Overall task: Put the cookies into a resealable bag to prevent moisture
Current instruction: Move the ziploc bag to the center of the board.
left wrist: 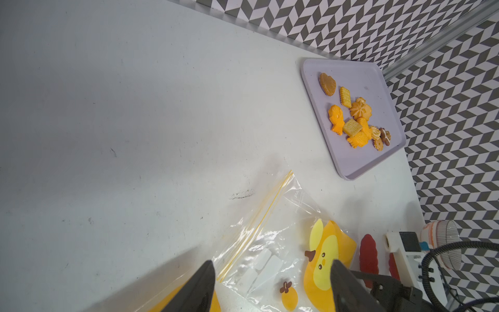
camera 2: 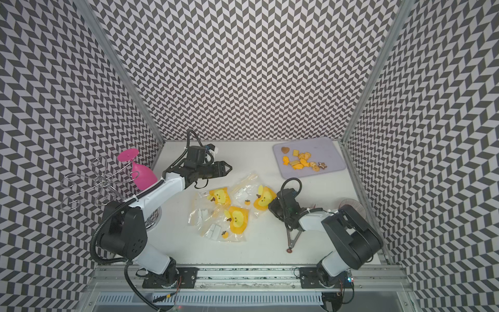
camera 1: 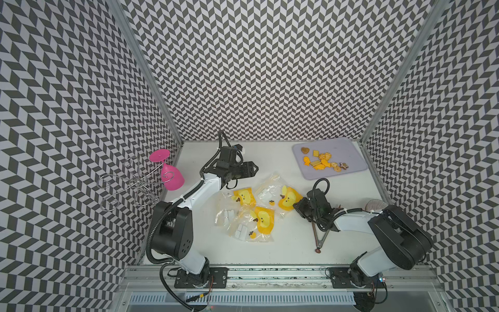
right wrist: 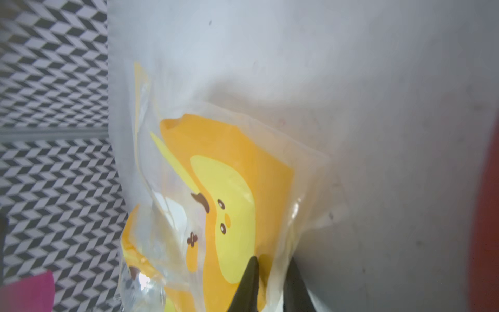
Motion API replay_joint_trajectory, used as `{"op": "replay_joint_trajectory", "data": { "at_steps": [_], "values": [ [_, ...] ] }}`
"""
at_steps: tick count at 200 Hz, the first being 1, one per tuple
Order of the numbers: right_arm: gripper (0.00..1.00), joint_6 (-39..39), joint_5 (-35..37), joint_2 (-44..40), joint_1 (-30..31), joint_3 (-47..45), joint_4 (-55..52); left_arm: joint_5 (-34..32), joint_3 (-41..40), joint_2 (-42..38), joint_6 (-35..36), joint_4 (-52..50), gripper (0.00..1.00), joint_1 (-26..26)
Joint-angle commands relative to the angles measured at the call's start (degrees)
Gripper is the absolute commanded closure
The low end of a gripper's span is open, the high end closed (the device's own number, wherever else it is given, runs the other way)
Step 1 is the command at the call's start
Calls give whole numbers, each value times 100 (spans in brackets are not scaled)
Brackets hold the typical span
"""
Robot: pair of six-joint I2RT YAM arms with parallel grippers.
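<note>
The cookies (camera 1: 322,162) lay in a heap on the lilac tray (camera 1: 348,151). On the near side of the tray, the right gripper (right wrist: 273,260) was pinched on the edge of a printed resealable bag (right wrist: 229,175). The left gripper (left wrist: 272,261), farther from the tray, hung with jaws apart, holding nothing.

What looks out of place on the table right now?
Nothing is spilled or broken. The clear bags lie overlapping and crumpled in the middle rather than flat, and the tongs lie partly under the right arm. The cookies all sit on the tray.
</note>
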Motion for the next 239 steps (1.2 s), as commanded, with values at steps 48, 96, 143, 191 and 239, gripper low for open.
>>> {"op": "replay_joint_trajectory", "data": {
  "at_steps": [48, 96, 143, 191, 239],
  "values": [
    [100, -2188, -499, 738, -1088, 1086, -732, 311, 555, 666, 6, 14, 38, 194],
    [100, -3857, -888, 1349, -1737, 2038, -1922, 654, 1397, 1717, 347, -227, 45, 200],
    [100, -5043, -783, 1888, -1804, 2782, -2453, 767, 2233, 2660, 745, -739, 52, 177],
    [100, -5352, -709, 2088, -1845, 3101, -2592, 580, 2420, 2995, 934, -958, 58, 169],
    [100, -5395, -772, 2129, -1910, 3091, -2581, 527, 2619, 3343, 1074, -1076, 65, 48]
  ]
}}
